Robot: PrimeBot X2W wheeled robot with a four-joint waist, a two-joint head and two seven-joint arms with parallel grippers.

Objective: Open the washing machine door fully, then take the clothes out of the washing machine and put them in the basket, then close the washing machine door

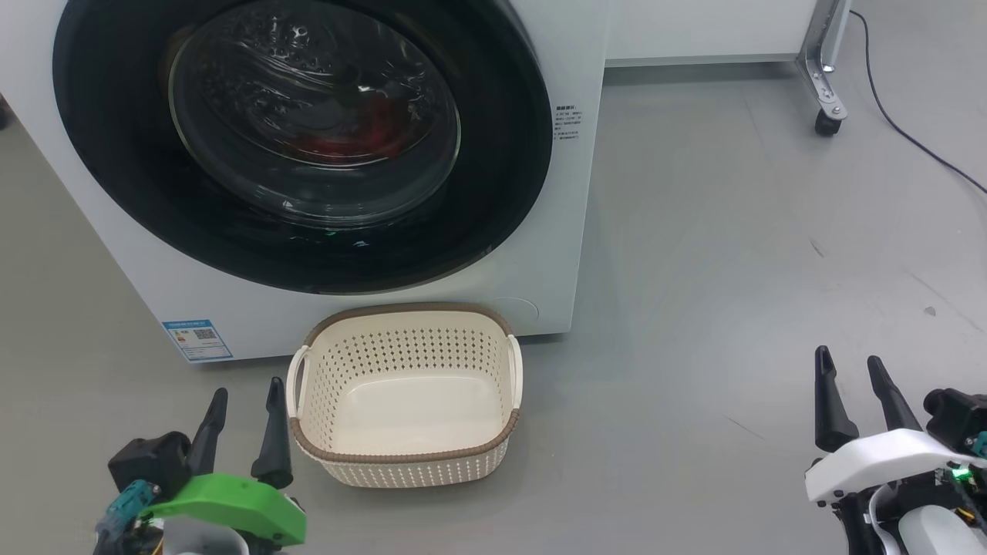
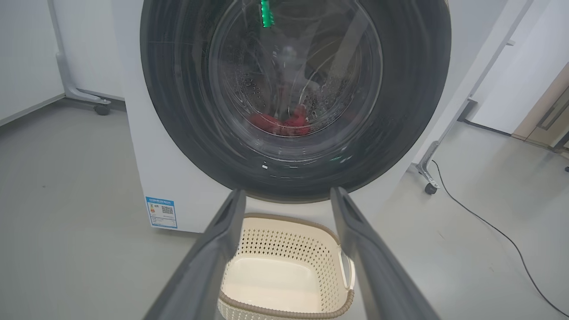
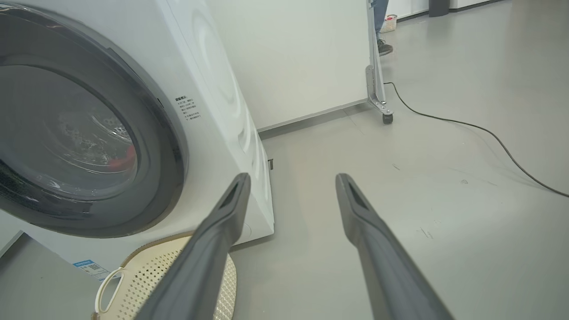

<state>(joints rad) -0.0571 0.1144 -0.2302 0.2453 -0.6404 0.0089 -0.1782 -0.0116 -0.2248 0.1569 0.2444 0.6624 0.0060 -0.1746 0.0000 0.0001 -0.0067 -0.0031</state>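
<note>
One washer (image 1: 154, 285), its one door (image 1: 116, 154) shut on red clothes (image 1: 347, 139), one basket (image 1: 409, 310) just before it, one blue sticker (image 1: 197, 340) too small to read, and my two claws, left (image 1: 248, 389) and right (image 1: 848, 356), gaping, holding nothing.

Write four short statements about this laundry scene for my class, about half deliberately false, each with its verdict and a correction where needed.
1. The washing machine door is shut. True.
2. The clothes lie in the basket. False: they are inside the washing machine, behind the door's glass.
3. The left tool and the right tool are both open and hold nothing. True.
4. The basket stands on top of the washing machine. False: it stands on the floor in front of it.
</note>
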